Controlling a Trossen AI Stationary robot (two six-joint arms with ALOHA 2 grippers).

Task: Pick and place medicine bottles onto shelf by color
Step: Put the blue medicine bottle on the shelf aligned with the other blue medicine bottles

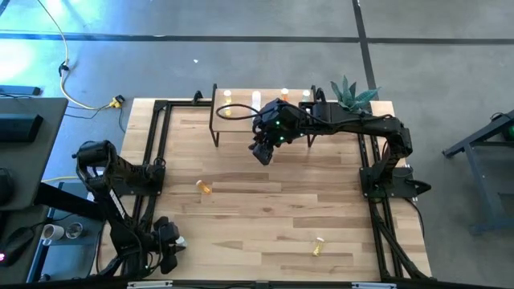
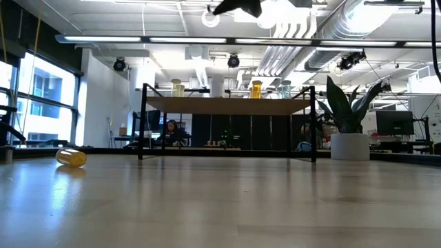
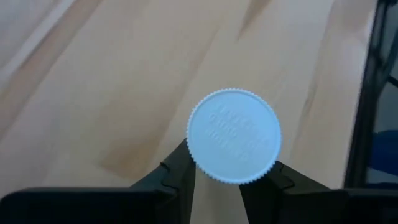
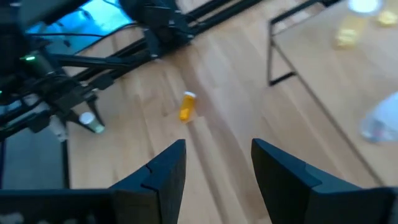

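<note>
My left gripper (image 1: pixel 174 241) is at the table's near left corner, shut on a small bottle with a white ribbed cap (image 3: pixel 234 135); the bottle also shows in the right wrist view (image 4: pixel 93 123), pale below the cap. My right gripper (image 4: pixel 217 165) is open and empty, high above the table in front of the shelf (image 1: pixel 265 104). The light-wood shelf on black legs carries a yellow (image 1: pixel 227 111), a white (image 1: pixel 257 98), an orange (image 1: pixel 284 95) and a pale bottle (image 1: pixel 306 96). A yellow-orange bottle (image 1: pixel 205 187) lies on its side on the table, and a yellow one (image 1: pixel 318 247) lies near the front. My left gripper pinches the bottle between its two fingers (image 3: pixel 180 177), one on each side of it just behind the cap's rim (image 3: pixel 199 165). The cap faces the wrist camera and hides the body and the exact place of contact.
A potted green plant (image 1: pixel 351 95) stands at the shelf's right end. Black frame rails (image 1: pixel 157 136) run along the table's left and right sides. In the low view the lying bottle (image 2: pixel 71 158) is at the left and the shelf (image 2: pixel 227 105) stands at the far side.
</note>
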